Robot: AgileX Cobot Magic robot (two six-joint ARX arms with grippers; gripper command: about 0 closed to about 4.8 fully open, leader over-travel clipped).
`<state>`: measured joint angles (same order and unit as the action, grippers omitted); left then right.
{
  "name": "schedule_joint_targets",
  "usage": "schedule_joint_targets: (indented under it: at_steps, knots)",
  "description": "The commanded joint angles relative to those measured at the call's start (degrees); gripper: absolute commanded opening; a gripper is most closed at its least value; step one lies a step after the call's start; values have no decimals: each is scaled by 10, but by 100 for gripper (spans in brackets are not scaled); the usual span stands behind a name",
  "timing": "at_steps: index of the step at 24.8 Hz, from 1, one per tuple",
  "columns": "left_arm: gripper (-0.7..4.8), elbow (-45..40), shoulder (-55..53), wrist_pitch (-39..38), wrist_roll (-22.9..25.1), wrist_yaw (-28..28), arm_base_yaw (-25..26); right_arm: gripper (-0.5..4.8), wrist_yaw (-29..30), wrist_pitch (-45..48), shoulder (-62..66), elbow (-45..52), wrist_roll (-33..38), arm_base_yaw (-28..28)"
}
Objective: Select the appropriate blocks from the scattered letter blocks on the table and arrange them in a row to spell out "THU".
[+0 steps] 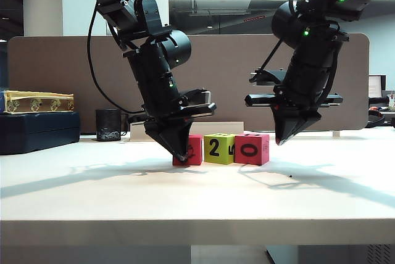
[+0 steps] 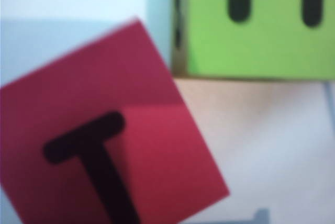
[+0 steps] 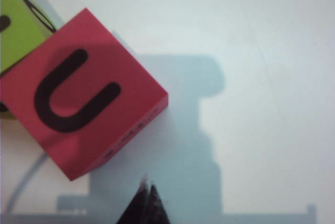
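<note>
The white table [image 1: 92, 190] spreads wide across the exterior view, and everything else is placed here by the lime green block [image 1: 219, 148] that stands near its middle. Behind that block runs a brown partition panel [image 1: 62, 73]. The left arm [image 1: 154, 73] slants down from above and to the left of the green block; the right arm [image 1: 308, 66] hangs above and to its right. Far to the green block's left, at the table's back, lie a dark blue case [image 1: 37, 131] and a black mug [image 1: 108, 124]. The three letter blocks stand in a row: the green one shows a black 2 on its front and, in the left wrist view, an H on top [image 2: 251, 25]. The red block [image 1: 191, 151] on its left bears a T on top [image 2: 104, 150] and sits turned askew, just beside the green one. The red block [image 1: 252, 148] on its right bears a 0 in front and a U on top [image 3: 78, 93], touching the green block. The left gripper [image 1: 180, 155] has its jaws pressed together, tip down at the T block's front left corner. The right gripper [image 1: 279, 142], its jaws likewise pressed together and holding nothing, hovers just right of the U block, clear of it, its dark tip [image 3: 145, 205] showing in the right wrist view.
</note>
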<state>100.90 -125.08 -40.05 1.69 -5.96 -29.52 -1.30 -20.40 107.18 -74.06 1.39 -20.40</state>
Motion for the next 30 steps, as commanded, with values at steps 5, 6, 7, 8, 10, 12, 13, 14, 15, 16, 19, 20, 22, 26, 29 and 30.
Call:
schedule_joint_targets:
  at_steps: [5,6,7,8,10,12,13,14,15,16,19,20,22,26,29,30]
  knots:
    - [-6,2,2,45,13,15,1,-6,2,5,-4,-2,-2,0]
    - [-6,2,2,49,13,15,1,-6,2,5,-4,-2,-2,0]
    - [-6,2,2,53,13,15,1,-6,2,5,-4,-2,-2,0]
    - [-6,2,2,57,14,15,1,-6,2,5,-4,-2,-2,0]
    - [-6,2,2,64,14,14,1,-6,4,5,-4,-2,-2,0]
    - [-6,2,1,71,14,14,1,-6,16,5,-4,-2,-2,0]
    - [-6,2,0,73,13,14,1,-6,16,5,-4,-2,-1,0]
    - [-6,2,-3,73,13,9,1,-6,15,5,-4,-2,-2,0]
    - [-6,2,-3,65,13,6,1,-6,15,5,-4,-2,-1,0]
    - [-6,2,-3,54,13,6,1,-6,15,5,-4,-2,-2,0]
    - [-6,3,2,-2,17,-17,0,-6,14,5,-4,-2,-2,0]
    - [-6,3,6,-26,26,-25,0,-6,14,5,-4,-2,-1,0]
    - [-6,3,16,-60,28,-2,1,-6,12,10,-3,-2,-1,0]
    - [-6,4,26,-39,28,86,4,-6,-2,11,-3,-2,-1,0]
    - [-6,4,25,22,30,126,9,-6,-31,5,-3,-2,1,1]
    - [-6,3,25,37,29,124,10,-6,-31,4,-2,-2,2,1]
